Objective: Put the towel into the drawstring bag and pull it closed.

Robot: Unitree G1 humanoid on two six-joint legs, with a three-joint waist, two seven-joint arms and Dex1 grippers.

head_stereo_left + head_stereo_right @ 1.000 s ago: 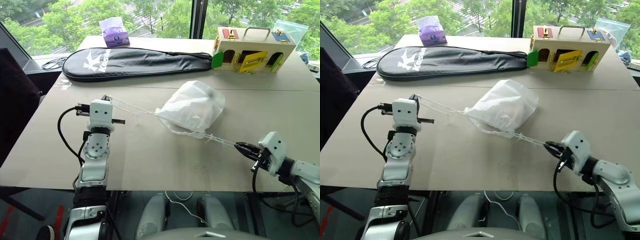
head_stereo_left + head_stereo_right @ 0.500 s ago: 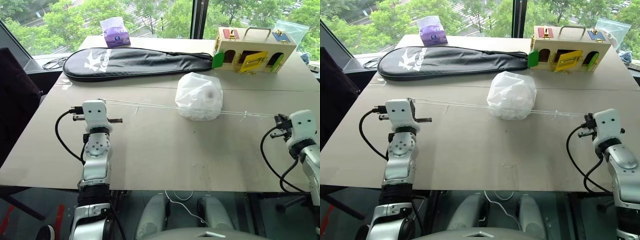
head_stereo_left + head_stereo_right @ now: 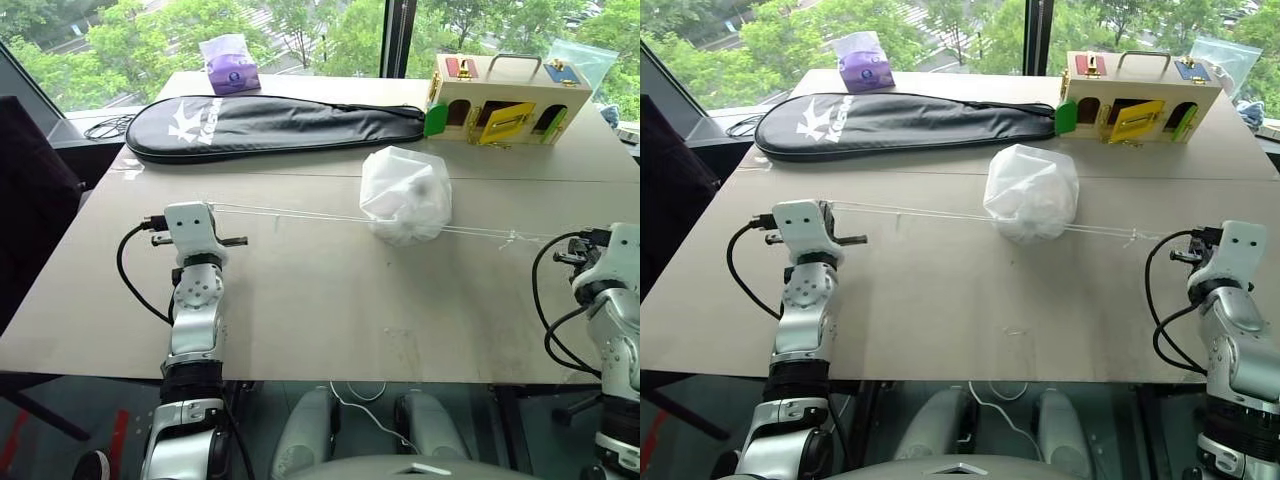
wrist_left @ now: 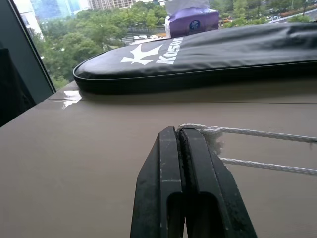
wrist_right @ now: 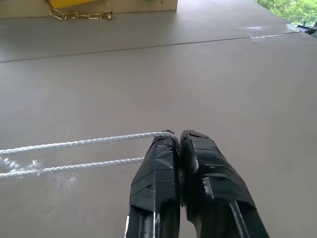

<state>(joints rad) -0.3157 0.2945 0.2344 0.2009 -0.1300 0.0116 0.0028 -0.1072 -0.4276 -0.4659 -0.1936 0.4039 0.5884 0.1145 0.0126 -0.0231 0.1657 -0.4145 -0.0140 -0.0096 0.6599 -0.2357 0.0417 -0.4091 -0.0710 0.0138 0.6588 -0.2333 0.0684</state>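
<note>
left gripper (image 4: 184,130) fingers clamped on cord (image 4: 267,134) | right gripper (image 5: 177,136) fingers pressed together, cord (image 5: 79,143) at tip | drawstring bag (image 3: 405,195) cinched, mid-surface (image 3: 300,300) | black case (image 3: 280,122) reads "Kason"-like, partly legible

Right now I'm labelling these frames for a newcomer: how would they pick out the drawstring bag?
On the grey-brown tabletop, look in front of the long black racket case and the wooden latch box. The bulging, translucent white fabric drawstring bag sits there, alone in having thin white cords stretched out to either side.
</note>
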